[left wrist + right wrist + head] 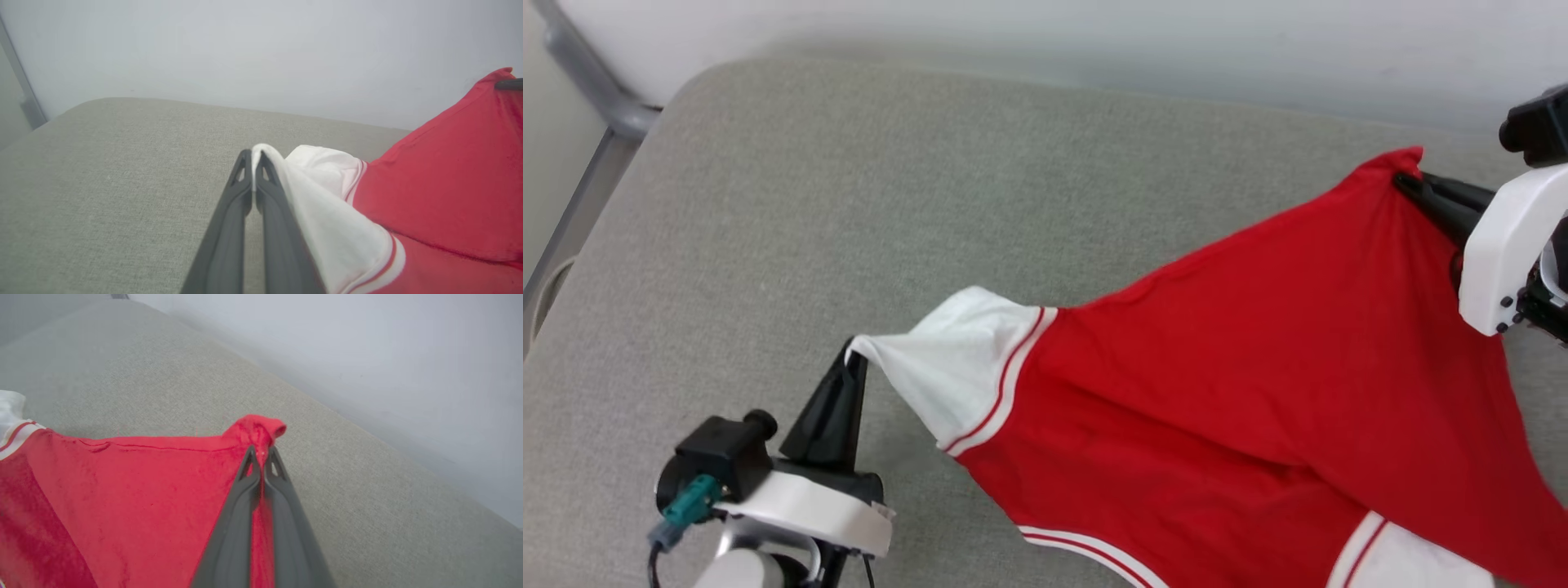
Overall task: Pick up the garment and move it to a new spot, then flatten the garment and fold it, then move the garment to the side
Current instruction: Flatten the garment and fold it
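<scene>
left gripper [855,353]: jaws closed together, clamped on the cuff tip of the white sleeve [956,367] of the garment [1217,367]. in the left wrist view the white fabric sits pinched between the two fingertips and drapes over the right-hand finger.

right gripper [1405,180]: jaws closed together, clamped on a red corner [1403,159] of the garment. in the right wrist view a small fold of red fabric projects past the fingertips.

garment position: spread between the two grippers over the grey cushion [849,204], with its far edge drawn in a straight line from the sleeve to the red corner. the red-and-white striped trim [1005,380] marks the join of sleeve and red body. the body falls toward the robot and runs out of the head view at the bottom and right. a second white panel with trim shows at the lower right.

edges and clearance: the cushion's far edge meets a pale wall [1094,41], and the red corner is near that edge. the cushion's rounded corner lies at the far left, with a grey metal bar [596,90] beyond it. bare cushion extends left of and beyond the left gripper.
</scene>
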Robot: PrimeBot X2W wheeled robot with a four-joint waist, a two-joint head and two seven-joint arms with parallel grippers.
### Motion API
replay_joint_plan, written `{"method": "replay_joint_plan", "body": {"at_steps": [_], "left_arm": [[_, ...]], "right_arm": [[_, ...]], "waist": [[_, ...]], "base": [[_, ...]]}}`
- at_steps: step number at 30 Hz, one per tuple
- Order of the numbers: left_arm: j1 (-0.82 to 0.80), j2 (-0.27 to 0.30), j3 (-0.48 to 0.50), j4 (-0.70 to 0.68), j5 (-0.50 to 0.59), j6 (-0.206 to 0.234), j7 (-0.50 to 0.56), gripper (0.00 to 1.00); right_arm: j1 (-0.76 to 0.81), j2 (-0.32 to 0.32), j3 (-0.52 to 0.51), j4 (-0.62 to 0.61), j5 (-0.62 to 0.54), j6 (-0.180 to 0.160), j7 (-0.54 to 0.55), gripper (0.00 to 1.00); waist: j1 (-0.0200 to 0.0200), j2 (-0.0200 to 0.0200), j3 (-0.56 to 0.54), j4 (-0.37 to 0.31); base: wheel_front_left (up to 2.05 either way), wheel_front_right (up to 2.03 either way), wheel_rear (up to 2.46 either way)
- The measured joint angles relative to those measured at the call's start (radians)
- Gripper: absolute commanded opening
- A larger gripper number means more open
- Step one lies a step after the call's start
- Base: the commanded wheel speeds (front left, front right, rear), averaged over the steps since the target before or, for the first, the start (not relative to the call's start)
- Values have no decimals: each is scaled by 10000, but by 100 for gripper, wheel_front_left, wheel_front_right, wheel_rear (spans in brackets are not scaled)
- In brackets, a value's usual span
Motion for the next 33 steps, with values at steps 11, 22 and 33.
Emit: {"method": "replay_joint_plan", "body": {"at_steps": [11,22,33], "left_arm": [[-1996,736,594,-1668,249,159,759,0],[-5737,1304,748,-2257,527,-209,1910,0],[-10689,1145,545,-702,537,-1018,2568,0]], "right_arm": [[96,696,-1770,-803,-403,0,-1285,0],[-695,1484,-3536,-1678,-1250,2,-1032,0],[-3813,1941,-4777,-1733,-2305,2,-163,0]], "waist": [[0,0,-981,-816],[0,0,-451,-1169],[1,0,1605,-1202]], "base": [[0,0,0],[0,0,0],[0,0,0]]}}
